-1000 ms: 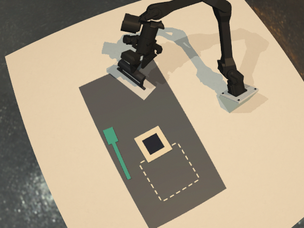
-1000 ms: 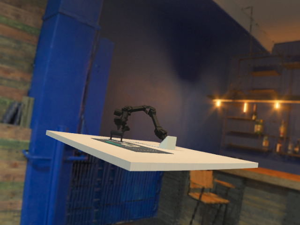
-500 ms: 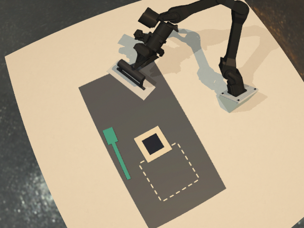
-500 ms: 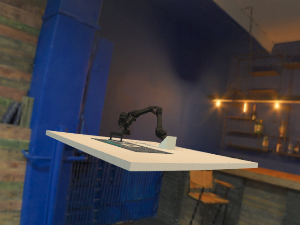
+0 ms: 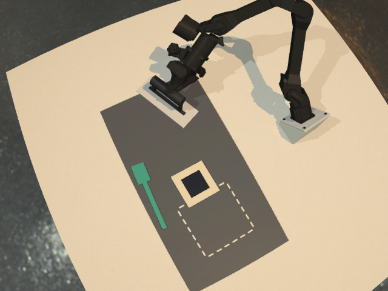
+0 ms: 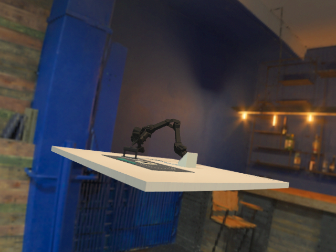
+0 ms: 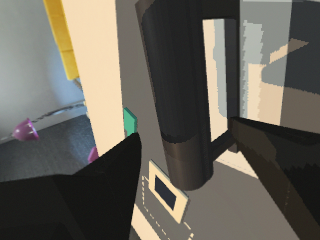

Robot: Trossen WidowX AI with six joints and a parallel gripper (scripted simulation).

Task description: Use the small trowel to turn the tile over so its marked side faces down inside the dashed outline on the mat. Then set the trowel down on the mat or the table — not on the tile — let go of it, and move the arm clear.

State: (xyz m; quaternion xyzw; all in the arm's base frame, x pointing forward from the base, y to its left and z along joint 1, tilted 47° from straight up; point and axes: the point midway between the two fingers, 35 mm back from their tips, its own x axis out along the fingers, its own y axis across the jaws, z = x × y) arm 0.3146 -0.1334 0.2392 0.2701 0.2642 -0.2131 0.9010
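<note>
The small trowel, a dark round handle point(image 5: 167, 90) point(image 7: 182, 100) on a pale flat blade point(image 5: 188, 119), rests at the far corner of the dark mat point(image 5: 140, 131). My gripper point(image 5: 177, 82) point(image 7: 183, 131) point(image 6: 135, 147) is open, low over the trowel, with one finger on each side of the handle and not closed on it. The cream tile point(image 5: 194, 183) point(image 7: 169, 197) lies on the mat with its dark marked square facing up. It overlaps the middle of the far edge of the dashed outline point(image 5: 180, 206).
A flat green paddle-shaped piece point(image 5: 152, 200) point(image 7: 130, 121) lies on the mat left of the tile. The arm's base point(image 5: 302, 116) point(image 6: 188, 159) stands on the table right of the mat. The table edge runs close behind the trowel.
</note>
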